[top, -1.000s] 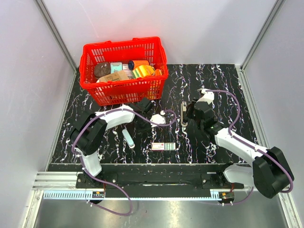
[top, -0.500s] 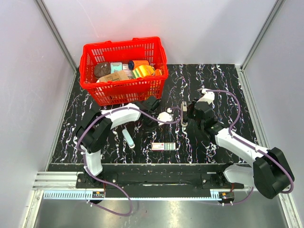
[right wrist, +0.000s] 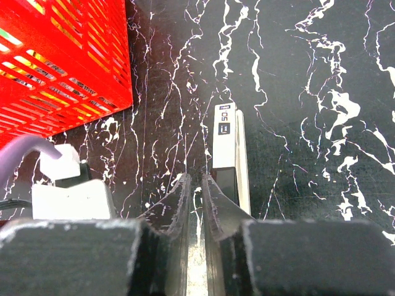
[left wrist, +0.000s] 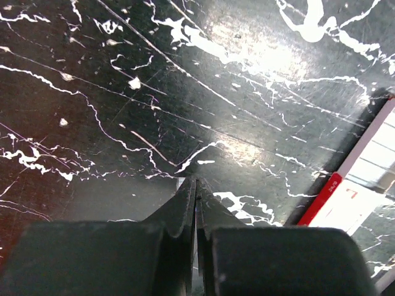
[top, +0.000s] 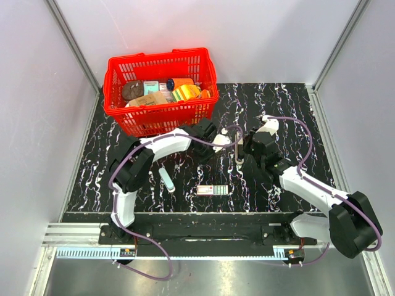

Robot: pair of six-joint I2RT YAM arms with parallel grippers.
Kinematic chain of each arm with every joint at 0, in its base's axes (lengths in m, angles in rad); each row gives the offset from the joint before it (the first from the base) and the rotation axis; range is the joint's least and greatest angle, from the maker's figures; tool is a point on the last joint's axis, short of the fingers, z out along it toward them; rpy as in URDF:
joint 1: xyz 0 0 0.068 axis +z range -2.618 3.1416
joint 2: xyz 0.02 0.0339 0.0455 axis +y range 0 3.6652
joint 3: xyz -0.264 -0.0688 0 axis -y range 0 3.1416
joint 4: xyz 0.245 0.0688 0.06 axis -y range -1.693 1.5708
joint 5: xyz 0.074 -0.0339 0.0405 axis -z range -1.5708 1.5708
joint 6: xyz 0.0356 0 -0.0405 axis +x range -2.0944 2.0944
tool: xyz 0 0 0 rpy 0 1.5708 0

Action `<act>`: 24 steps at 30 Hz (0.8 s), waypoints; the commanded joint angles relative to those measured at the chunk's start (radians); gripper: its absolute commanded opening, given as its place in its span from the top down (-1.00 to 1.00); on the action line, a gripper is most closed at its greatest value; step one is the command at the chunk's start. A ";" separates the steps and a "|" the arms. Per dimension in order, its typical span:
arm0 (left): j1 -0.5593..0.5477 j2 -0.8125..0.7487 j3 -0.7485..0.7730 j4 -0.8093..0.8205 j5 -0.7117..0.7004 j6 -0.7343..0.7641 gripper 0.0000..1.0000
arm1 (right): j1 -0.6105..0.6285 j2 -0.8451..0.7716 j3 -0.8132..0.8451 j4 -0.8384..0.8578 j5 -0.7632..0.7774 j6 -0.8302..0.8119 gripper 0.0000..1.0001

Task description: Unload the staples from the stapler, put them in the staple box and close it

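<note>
Black white-veined table (top: 290, 117): carries every item noted below.

Red basket (top: 162, 120): stands at the far left of the table, filled with mixed packets and tins.

Left arm (top: 163, 145): reaches across from the left. Left gripper (left wrist: 196, 197) hangs over bare tabletop, its fingers pressed flat together with nothing between them.

Right arm (top: 302, 182): reaches in from the right. Right gripper (right wrist: 196, 185) is well above the table, its jaws drawn to a narrow slit. A pale strip shows in the slit; what it is cannot be determined.

Stapler (right wrist: 224, 132): lies flat on the table to the right of the basket, between the two wrists, running away from the arm bases. Its near end sits well below the right gripper's outer finger; the two do not touch.

Small box (top: 213, 190): lies flat, nearer the bases than the stapler.

Pale oblong item (top: 166, 179): lies left of the box.
</note>
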 commanded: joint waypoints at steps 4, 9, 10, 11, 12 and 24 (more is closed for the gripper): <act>0.048 -0.079 0.070 0.026 0.189 -0.186 1.00 | -0.003 -0.062 0.025 -0.011 0.015 0.014 0.64; 0.154 -0.191 0.079 0.065 0.445 -0.275 1.00 | -0.003 -0.128 0.024 -0.018 -0.049 0.042 0.56; 0.175 -0.214 0.076 0.083 0.533 -0.298 1.00 | -0.003 -0.142 0.024 -0.015 -0.068 0.046 0.52; 0.203 -0.231 0.073 0.106 0.596 -0.330 1.00 | -0.003 -0.154 0.024 -0.012 -0.092 0.051 0.48; 0.227 -0.245 0.061 0.140 0.660 -0.376 1.00 | -0.003 -0.168 0.022 -0.005 -0.117 0.059 0.45; 0.321 -0.354 -0.218 1.102 0.949 -1.306 1.00 | -0.003 -0.275 0.001 0.114 -0.399 0.175 0.19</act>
